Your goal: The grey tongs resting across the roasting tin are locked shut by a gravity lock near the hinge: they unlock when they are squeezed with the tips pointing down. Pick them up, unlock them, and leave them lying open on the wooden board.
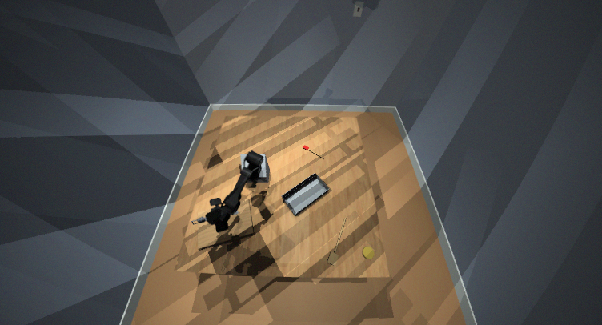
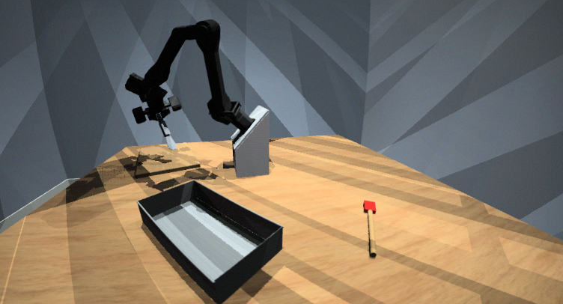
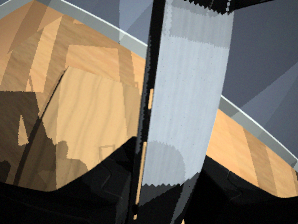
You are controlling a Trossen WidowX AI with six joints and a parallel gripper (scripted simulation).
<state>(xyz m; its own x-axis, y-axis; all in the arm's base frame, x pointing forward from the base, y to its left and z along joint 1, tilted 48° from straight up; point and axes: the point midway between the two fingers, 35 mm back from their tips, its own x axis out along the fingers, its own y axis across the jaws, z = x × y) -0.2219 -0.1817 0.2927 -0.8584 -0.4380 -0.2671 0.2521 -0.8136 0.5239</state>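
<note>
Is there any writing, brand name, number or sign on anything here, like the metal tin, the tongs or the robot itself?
None: no words, numbers or brand marks can be read in any view.
The roasting tin, the grey tongs held in the gripper, and the wooden board are plain.
A small plate on the far wall carries a dark mark, too small to tell if it is a sign.
</note>
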